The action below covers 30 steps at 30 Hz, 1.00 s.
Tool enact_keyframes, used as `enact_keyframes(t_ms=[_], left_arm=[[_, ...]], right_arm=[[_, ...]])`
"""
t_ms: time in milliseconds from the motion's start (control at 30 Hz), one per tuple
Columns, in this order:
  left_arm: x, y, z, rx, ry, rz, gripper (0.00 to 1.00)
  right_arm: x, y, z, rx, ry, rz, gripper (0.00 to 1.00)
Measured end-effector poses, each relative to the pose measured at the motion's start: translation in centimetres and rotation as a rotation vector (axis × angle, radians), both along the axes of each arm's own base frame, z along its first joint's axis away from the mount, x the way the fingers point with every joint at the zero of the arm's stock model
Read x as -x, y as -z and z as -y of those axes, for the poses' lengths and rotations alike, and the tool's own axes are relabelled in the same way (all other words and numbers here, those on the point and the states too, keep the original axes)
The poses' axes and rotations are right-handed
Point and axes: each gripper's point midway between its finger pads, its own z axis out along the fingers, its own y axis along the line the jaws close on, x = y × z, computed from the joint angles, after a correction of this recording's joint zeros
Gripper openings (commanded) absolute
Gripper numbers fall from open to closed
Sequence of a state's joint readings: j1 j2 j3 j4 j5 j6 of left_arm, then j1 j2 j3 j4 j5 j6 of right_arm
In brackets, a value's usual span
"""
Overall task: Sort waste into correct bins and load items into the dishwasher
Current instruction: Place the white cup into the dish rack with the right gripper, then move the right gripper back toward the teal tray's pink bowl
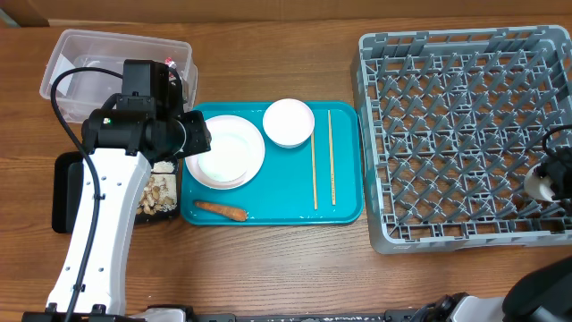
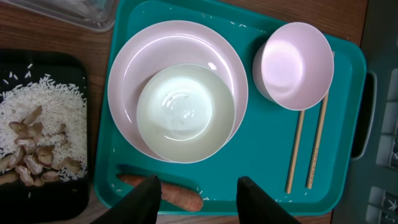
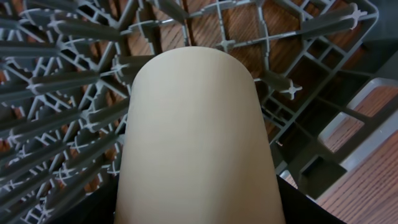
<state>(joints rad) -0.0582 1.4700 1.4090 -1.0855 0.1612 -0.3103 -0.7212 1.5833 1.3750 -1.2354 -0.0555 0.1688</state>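
My left gripper (image 2: 199, 188) is open and empty, hovering over the left edge of the teal tray (image 2: 249, 155), further back than the orange carrot piece (image 2: 183, 195). A white plate (image 2: 134, 62) with a white bowl (image 2: 185, 112) on it sits on the tray, next to a second bowl (image 2: 295, 65) and two chopsticks (image 2: 297, 149). My right gripper (image 3: 199, 211) is shut on the small white cup (image 3: 199, 137) over the grey dish rack (image 1: 465, 134), near its right side. Rice and brownish scraps (image 2: 43, 124) lie in the black tray (image 2: 37, 62).
The clear tub (image 1: 89, 63) stands at the back left; the left arm hides part of its inside. The black tray (image 1: 67, 192) lies left of the teal tray (image 1: 344, 210). The rack's upright pegs (image 3: 62, 93) surround the cup. Bare wooden table lies in front.
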Motion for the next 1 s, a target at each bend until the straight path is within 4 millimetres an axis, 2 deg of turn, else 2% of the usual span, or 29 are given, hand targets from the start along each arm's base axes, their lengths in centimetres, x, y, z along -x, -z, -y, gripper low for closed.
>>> enact_keyframes(t_ms=[33,67,167,233,767,900,1000], left_arm=[[0.0,0.0,0.0,-0.001,-0.001,0.0,0.43],[0.0,0.0,0.0,-0.002,0.0,0.0,0.43],[0.0,0.0,0.0,-0.001,-0.001,0.0,0.43],[0.0,0.0,0.0,-0.002,0.0,0.0,0.43],[0.0,0.0,0.0,-0.002,0.0,0.0,0.45],[-0.6,-0.3,0.0,0.001,0.0,0.028,0.48],[-1.6,-0.8,0.3,0.007,0.006,0.074,0.53]], right_arm=[[0.0,0.1,0.0,-0.002,0.003,-0.004,0.67],[0.0,0.1,0.1,-0.001,0.005,-0.004,0.68],[0.0,0.2,0.1,-0.002,0.01,-0.005,0.88],[0.0,0.1,0.0,-0.008,0.013,-0.001,0.94],[-0.9,0.0,-1.1,-0.068,0.0,0.051,0.95],[-1.9,-0.3,-2.3,-0.135,-0.028,0.112,0.86],[-3.4,-1.0,-4.1,-0.212,-0.106,0.197,0.85]])
